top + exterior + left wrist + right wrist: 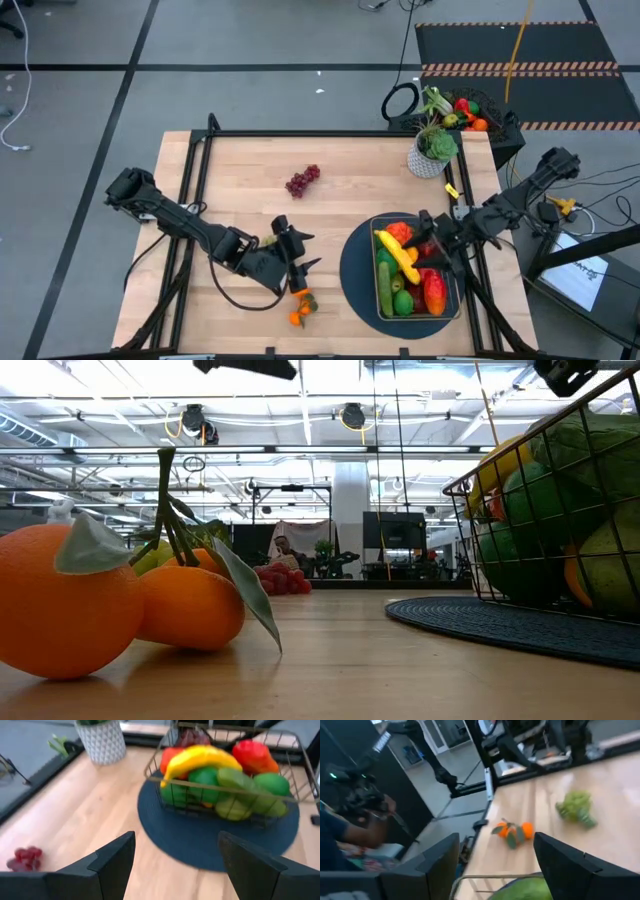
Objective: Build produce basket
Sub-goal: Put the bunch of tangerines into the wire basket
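Fingers of the left gripper (297, 252) spread wide, empty, high above the table, not yet over the oranges (300, 308). Right gripper (437, 240), open and empty, hovers over the filled basket (452, 306). Judged step: collecting remaining produce; next, descend and close on oranges.

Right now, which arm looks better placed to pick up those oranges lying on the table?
The left. Its gripper is open and sits nearer the oranges, while the right gripper is over the basket, farther away.
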Tool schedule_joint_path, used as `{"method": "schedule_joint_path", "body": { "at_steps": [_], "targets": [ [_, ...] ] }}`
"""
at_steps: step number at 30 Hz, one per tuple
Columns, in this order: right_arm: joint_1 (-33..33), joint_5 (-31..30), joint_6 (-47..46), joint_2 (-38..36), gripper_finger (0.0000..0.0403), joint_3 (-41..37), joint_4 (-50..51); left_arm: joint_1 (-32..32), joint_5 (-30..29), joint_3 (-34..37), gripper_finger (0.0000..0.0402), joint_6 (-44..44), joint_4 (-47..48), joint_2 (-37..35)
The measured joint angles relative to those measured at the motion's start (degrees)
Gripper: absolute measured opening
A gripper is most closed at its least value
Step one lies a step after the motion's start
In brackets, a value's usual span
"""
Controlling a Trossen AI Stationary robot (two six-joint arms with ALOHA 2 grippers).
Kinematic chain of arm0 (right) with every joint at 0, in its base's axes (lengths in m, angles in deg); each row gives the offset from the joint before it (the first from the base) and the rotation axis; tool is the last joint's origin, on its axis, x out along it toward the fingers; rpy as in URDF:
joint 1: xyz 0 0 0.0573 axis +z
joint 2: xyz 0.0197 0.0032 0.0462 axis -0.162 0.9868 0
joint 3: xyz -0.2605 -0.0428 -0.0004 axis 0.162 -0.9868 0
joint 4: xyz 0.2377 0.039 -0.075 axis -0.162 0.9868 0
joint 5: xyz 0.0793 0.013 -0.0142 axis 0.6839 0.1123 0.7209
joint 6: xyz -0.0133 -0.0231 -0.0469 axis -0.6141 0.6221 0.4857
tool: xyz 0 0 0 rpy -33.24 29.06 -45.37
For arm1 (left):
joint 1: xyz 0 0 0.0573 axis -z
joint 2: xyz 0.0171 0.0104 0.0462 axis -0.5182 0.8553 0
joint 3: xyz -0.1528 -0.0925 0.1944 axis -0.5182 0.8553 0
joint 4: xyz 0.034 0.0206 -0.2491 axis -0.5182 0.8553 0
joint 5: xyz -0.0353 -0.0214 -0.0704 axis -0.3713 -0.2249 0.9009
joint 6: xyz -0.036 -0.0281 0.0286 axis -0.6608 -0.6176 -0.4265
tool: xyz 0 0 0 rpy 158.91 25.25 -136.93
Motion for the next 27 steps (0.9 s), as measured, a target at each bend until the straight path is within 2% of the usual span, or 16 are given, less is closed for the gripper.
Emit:
{"method": "schedule_joint_path", "body": {
  "at_steps": [4,8,12,19,27],
  "targets": [
    [1.5,-5.4,6.3,1.0,0.0247,0.0,-0.7,0.5,3.0,0.2,0.0280,-3.7,1.9,0.2],
    [1.8,-8.3,12.2,2.6,0.0247,0.0,-3.8,3.4,4.9,0.5,0.0280,-4.2,1.0,3.4],
    [1.8,-8.4,17.2,4.3,0.0247,0.0,-7.5,7.6,5.4,0.5,0.0280,-3.7,-1.9,8.3],
    [1.8,-8.2,17.7,7.2,0.0247,0.0,-7.5,13.8,5.5,0.4,0.0280,-7.2,-10.3,15.0],
    [1.8,-8.0,17.5,9.2,0.0247,0.0,-8.4,16.8,3.1,0.4,0.0280,-13.0,-10.4,17.7]
  ]
}}
